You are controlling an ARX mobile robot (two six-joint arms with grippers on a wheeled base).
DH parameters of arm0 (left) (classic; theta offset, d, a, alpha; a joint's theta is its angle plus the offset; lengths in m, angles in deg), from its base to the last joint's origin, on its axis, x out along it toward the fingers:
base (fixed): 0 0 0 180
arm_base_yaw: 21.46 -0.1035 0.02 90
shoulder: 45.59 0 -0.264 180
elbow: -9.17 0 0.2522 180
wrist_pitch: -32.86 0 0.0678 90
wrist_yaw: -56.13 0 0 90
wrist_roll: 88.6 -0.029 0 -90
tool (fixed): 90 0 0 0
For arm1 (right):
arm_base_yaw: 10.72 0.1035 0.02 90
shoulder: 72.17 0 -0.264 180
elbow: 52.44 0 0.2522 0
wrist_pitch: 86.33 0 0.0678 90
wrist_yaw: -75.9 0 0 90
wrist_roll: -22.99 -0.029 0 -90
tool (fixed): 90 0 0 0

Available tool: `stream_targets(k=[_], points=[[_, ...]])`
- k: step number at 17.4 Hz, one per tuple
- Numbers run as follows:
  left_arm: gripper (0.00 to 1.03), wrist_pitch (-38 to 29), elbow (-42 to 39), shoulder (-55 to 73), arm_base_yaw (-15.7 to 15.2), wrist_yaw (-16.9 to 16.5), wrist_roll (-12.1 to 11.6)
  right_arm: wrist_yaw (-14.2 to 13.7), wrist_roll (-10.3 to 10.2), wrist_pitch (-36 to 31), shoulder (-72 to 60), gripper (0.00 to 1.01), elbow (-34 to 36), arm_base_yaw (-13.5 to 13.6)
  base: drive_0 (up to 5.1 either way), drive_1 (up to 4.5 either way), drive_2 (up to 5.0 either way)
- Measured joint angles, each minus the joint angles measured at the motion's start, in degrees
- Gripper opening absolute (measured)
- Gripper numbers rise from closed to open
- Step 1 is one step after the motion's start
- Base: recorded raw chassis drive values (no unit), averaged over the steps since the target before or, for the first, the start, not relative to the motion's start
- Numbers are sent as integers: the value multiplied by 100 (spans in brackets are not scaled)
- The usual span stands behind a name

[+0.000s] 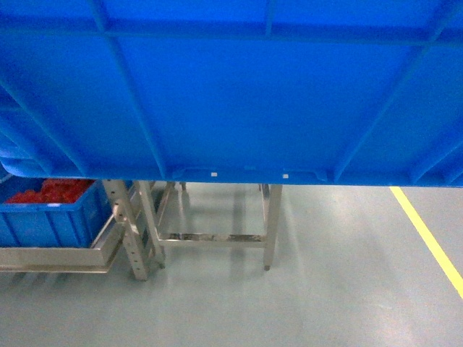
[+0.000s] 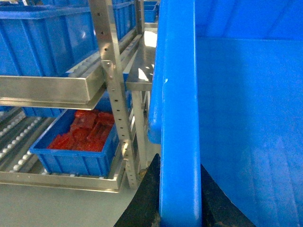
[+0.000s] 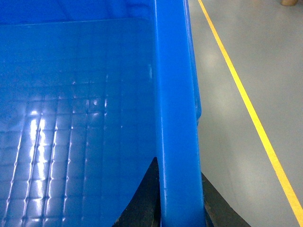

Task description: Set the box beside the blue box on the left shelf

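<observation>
The box (image 1: 231,94), a large bright-blue ribbed crate, is held up in the air and fills the upper half of the head view. My left gripper (image 2: 178,163) is shut on its thick left rim (image 2: 179,109), one black finger on each side. My right gripper (image 3: 178,166) is shut on the right rim (image 3: 176,109) in the same way. The left shelf (image 2: 111,80), a steel rack with perforated legs, stands to the left of the box. A blue box (image 2: 47,42) sits on its upper tier. The box hides both grippers in the head view.
A smaller blue crate with red contents (image 2: 78,142) sits on the rack's lower roller tier (image 1: 43,210). A bare steel frame (image 1: 217,237) stands ahead on the grey floor. A yellow floor line (image 1: 430,238) runs along the right.
</observation>
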Motion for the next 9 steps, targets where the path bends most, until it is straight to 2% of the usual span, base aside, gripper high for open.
stream_targets(k=[9], points=[[9, 15, 0, -7, 0, -4, 7, -2, 4, 2, 7, 9, 0, 0, -497, 248, 248]])
